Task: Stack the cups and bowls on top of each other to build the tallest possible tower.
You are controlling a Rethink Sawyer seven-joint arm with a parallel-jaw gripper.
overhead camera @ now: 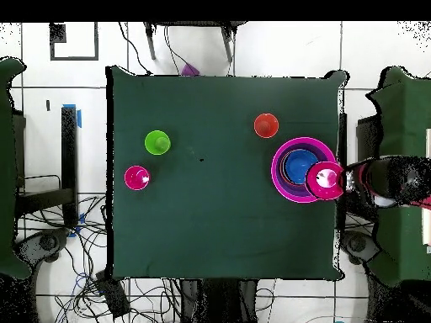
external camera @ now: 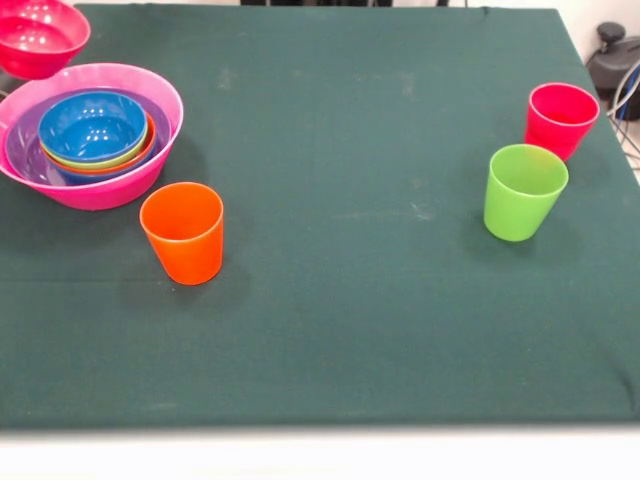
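The tower is a huge pink bowl (external camera: 100, 190) at the table's left edge, the right edge in the overhead view (overhead camera: 277, 168). Nested in it are a purple bowl (external camera: 22, 150), orange and lime green rims, and a blue bowl (external camera: 92, 125) on top. A red-pink bowl (external camera: 35, 35) hangs in the air just beyond the tower, over its rim in the overhead view (overhead camera: 325, 180). An orange cup (external camera: 182, 235) (overhead camera: 266, 125) stands upright beside the tower. A lime green cup (external camera: 524, 195) (overhead camera: 157, 142) and a red-pink cup (external camera: 560, 120) (overhead camera: 137, 177) stand upright across the table. The gripper shows only in the overhead view.
A dark shape with a reddish part (overhead camera: 387, 178), the robot's arm, reaches in from the side towards the red-pink bowl. The green cloth table (external camera: 330, 330) ends at a white front edge. Cables and a black device (external camera: 610, 55) lie off the table.
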